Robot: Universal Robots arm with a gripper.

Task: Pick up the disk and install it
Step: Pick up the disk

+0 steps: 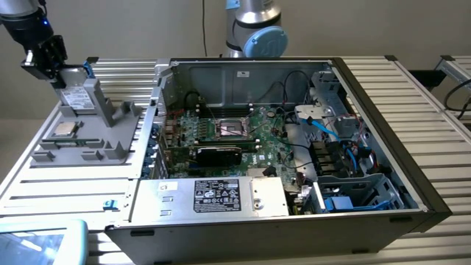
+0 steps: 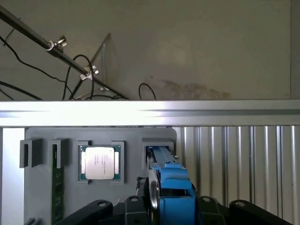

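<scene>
A robotics lab: an industrial robot arm (image 1: 254, 33) stands behind a slatted aluminium desk (image 1: 434, 110), where an opened computer case (image 1: 220, 77) lies beside a grey moulded fixture (image 1: 110, 146) presenting the disk (image 1: 76, 98) and a CPU chip (image 1: 65, 129). Bare plain walls (image 2: 211, 47) and loose cables (image 2: 70, 75) surround it.

The disk (image 1: 76, 98) is silver-grey, white-labelled, blue-framed; the tray (image 1: 110, 144) is grey.

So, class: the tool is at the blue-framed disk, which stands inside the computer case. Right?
No. The disk stands in the grey holder outside the computer case, on the exterior view's left, with the tool at it. The exterior view shows this.
</scene>
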